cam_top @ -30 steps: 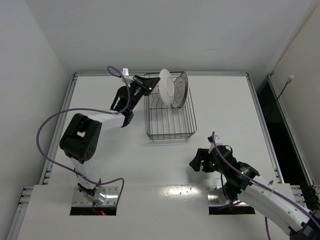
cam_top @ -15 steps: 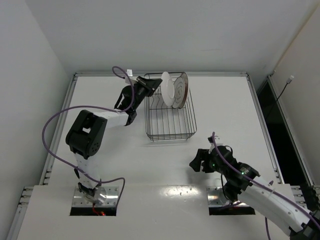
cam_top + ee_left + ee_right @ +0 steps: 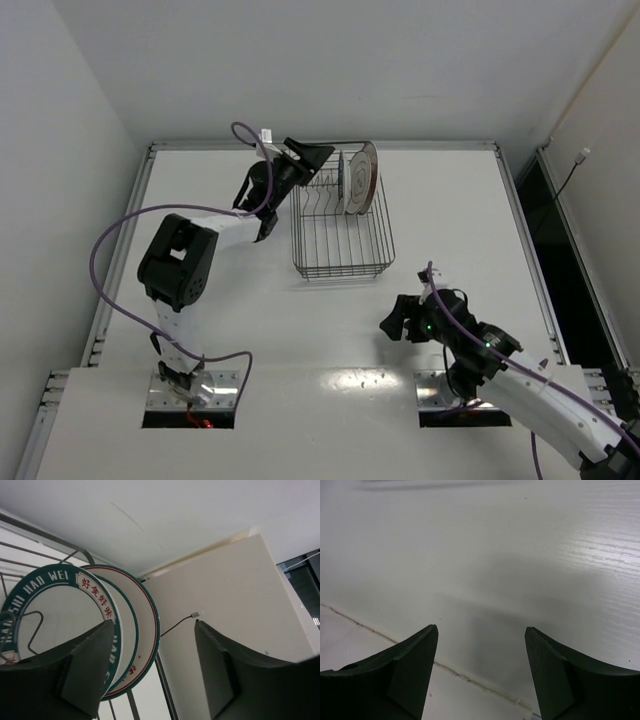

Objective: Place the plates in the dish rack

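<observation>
Nearest: right hand [image 3: 392,322] low over bare bench [image 3: 450,230], jaws well apart, nothing between them. Wrist view there just bench surface. Idle, well apart from the work.

Mid: dish rack [image 3: 340,250], near part wire only, no plate in it.

Far end of rack: plates [image 3: 358,178] standing on edge, packed close together. Wrist view gives three for sure: front plate [image 3: 55,585] with teal lettered rim, middle plate with teal rim, rear plate [image 3: 145,630] with teal-and-red rim right behind it. All three separable from above. None seen lying on the bench.

Left hand [image 3: 312,155] at rack's far-left corner, just beside the stack. Jaws partly apart, gap empty, holding nothing. One finger [image 3: 90,665] overlaps the front plate in view; touching or not, cannot tell.

Judgement: let-go step of a placement, task at or near done.

Next: back left hand straight out and up, away from the plate face, no sideways sweep. Plates on edge likely to tip if clipped. Then confirm count and seating between prongs.
</observation>
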`<control>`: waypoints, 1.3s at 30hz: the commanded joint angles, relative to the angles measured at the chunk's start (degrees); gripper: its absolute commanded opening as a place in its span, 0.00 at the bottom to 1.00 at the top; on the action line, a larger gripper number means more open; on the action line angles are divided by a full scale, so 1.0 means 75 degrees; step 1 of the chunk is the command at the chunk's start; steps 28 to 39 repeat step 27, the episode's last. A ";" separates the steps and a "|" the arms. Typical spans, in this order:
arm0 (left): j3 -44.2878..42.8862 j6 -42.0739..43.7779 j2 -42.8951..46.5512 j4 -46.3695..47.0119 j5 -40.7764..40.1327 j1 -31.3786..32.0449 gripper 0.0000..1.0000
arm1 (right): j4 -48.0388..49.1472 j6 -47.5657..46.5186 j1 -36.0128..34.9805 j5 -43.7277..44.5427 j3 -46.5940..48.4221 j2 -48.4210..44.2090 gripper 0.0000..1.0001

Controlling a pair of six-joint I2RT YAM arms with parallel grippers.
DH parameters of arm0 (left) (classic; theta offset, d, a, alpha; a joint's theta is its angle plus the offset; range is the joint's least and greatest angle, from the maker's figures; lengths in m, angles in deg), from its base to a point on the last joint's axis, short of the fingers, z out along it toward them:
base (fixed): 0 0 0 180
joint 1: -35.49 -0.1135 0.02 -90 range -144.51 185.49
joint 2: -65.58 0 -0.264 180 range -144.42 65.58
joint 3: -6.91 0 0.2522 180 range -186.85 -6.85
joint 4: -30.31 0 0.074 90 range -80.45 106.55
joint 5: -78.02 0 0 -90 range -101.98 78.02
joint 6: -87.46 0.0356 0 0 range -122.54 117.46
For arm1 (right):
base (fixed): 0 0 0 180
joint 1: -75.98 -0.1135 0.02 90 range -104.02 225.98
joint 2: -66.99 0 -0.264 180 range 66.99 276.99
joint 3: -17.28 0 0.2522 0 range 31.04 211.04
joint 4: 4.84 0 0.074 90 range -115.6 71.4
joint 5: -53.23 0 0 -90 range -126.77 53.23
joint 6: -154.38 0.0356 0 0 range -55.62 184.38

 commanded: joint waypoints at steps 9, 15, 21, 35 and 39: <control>-0.0605 0.2027 0.1907 -0.2319 0.0820 -0.0311 0.94 | -0.0406 -0.0232 0.0023 0.0050 0.0573 -0.0411 0.79; -0.0724 0.5323 0.4297 -0.6456 -0.0127 -0.0312 0.96 | -0.0957 -0.0232 -0.0047 0.0272 0.1979 -0.0668 1.00; 0.1581 0.7259 0.6767 -0.7621 -0.2939 0.0168 0.99 | -0.1485 -0.0735 -0.0047 0.2213 0.3852 0.0041 1.00; 0.3028 0.7671 0.7476 -0.7607 -0.4441 0.0800 0.99 | -0.2224 -0.1369 -0.0047 0.3517 0.5823 0.2012 1.00; 0.3028 0.7671 0.7476 -0.7607 -0.4441 0.0800 0.99 | -0.2224 -0.1369 -0.0047 0.3517 0.5823 0.2012 1.00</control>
